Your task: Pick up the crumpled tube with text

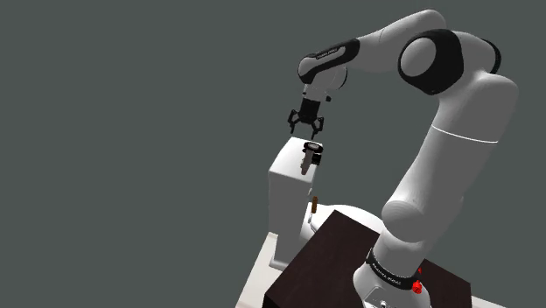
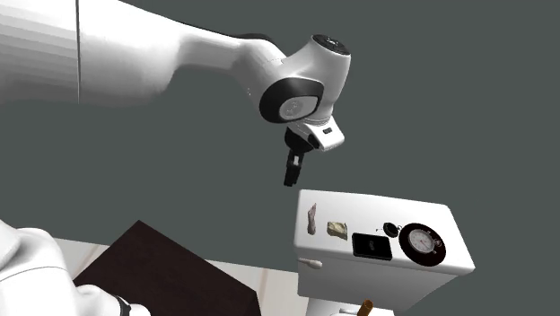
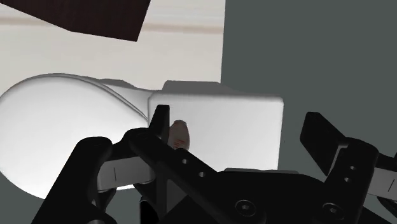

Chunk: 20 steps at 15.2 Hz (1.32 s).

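Note:
The tube (image 2: 310, 218) is a pale pinkish, crumpled, elongated thing. It lies at the end of the white toilet tank's lid (image 2: 449, 215) that is on the second exterior view's left. My black gripper (image 2: 291, 172) hangs open in the air above and slightly to the left of that end, touching nothing. In the shoulder view the gripper (image 1: 306, 128) points down over the tank (image 1: 290, 188). The wrist view shows the tube (image 3: 180, 132) on the lid beside one finger (image 3: 160, 122), with nothing held between the spread fingers.
On the lid past the tube lie a yellowish crumpled lump (image 2: 336, 229), a flat black rectangle (image 2: 371, 246), a small black item (image 2: 389, 228) and a round dial (image 2: 420, 243). The white toilet bowl (image 3: 63, 121) lies below. The stand's dark brown top (image 1: 346, 271) is near the arm's base.

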Each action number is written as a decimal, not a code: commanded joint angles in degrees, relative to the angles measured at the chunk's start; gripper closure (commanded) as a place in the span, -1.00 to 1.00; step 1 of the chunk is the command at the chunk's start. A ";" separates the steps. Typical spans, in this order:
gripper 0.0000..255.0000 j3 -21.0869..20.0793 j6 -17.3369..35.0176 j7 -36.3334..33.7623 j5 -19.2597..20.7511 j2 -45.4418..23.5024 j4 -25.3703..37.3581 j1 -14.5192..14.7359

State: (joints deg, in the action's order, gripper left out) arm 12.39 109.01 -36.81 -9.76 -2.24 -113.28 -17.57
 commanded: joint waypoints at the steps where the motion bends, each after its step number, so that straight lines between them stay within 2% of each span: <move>1: -1.00 1.18 0.94 -1.83 -0.91 -2.14 0.46 -1.20; 7: -1.00 4.41 2.71 -6.13 -3.89 -8.53 2.79 -4.74; 16: -1.00 4.09 7.69 -4.61 -5.26 -11.21 0.20 -4.89; 17: 1.00 4.10 7.62 -4.63 -5.22 -11.13 0.19 -4.89; 20: 1.00 4.11 7.60 -4.62 -5.22 -11.11 0.21 -4.89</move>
State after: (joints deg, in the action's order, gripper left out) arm 16.50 116.61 -41.43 -14.99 -13.34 -113.04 -22.45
